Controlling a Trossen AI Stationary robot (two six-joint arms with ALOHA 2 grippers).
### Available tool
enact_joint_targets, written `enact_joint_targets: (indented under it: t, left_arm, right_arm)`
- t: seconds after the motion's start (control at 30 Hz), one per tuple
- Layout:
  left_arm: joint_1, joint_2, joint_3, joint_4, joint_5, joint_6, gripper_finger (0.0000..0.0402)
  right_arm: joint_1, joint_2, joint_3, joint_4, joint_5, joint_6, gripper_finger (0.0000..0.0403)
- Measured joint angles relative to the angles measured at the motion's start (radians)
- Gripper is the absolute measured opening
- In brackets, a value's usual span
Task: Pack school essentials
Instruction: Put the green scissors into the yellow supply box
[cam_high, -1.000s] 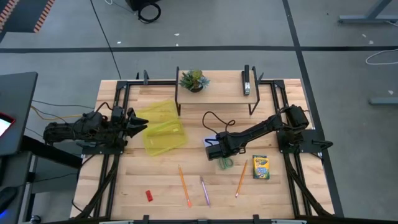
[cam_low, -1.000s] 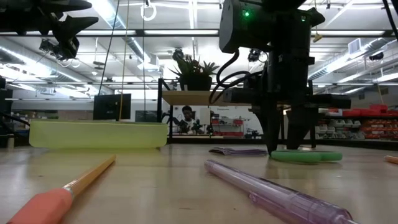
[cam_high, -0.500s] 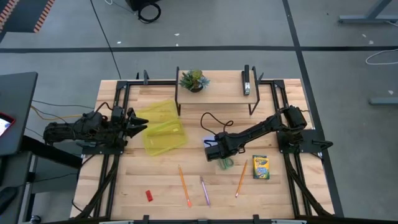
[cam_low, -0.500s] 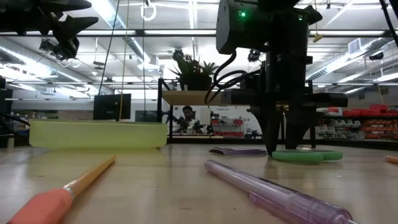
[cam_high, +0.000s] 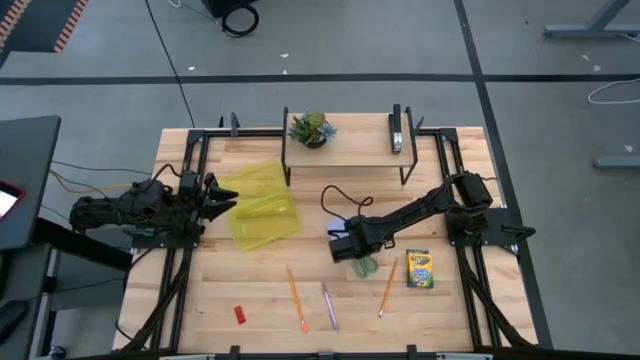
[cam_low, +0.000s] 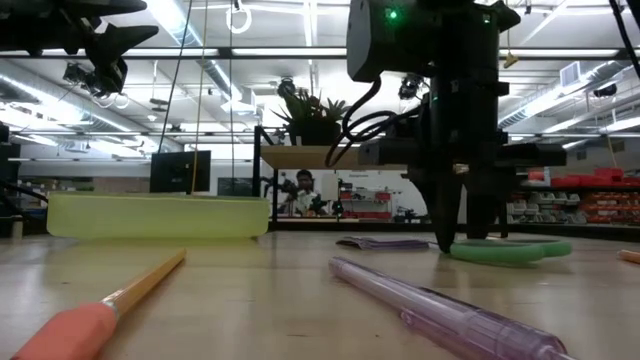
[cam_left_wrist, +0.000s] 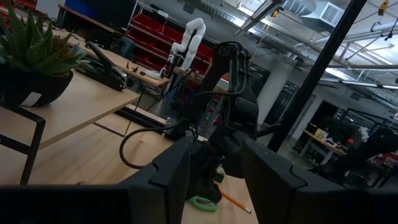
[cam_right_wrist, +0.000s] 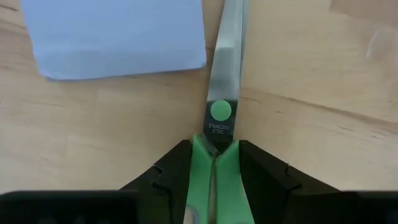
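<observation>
From above, the right gripper is down over the green-handled scissors near the middle of the desk, beside the pale blue notepad, while the left gripper hovers at the edge of the yellow-green pouch, its fingers parted and holding nothing. Two orange pencils, a purple pen, a red eraser and the crayon box lie unpacked nearer the front. At desk height, the right gripper's fingers reach the surface at the scissors' green handles, which lie flat. The left wrist view shows the other arm, well off, bent over the scissors. In the right wrist view, the fingers stand narrow, pressed against either side of the green shank just behind the pivot, the blades closed and pointing past the notepad. The grip looks off-centre, so the scissors may swing or slip when lifted; the flat handles could also drag along the desk.
</observation>
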Motion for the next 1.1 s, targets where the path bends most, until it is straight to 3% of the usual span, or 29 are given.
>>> enact_joint_targets:
  t: [0.57, 1.1]
  left_arm:
    - [0.0, 0.0, 0.0, 0.0, 0.0, 0.002, 0.0162]
    - [0.0, 0.0, 0.0, 0.0, -0.001, 0.001, 0.0162]
  right_arm:
    - [0.005, -0.002, 0.119, -0.065, 0.047, -0.068, 0.0138]
    - [0.047, -0.004, 0.169, -0.118, -0.019, -0.031, 0.0138]
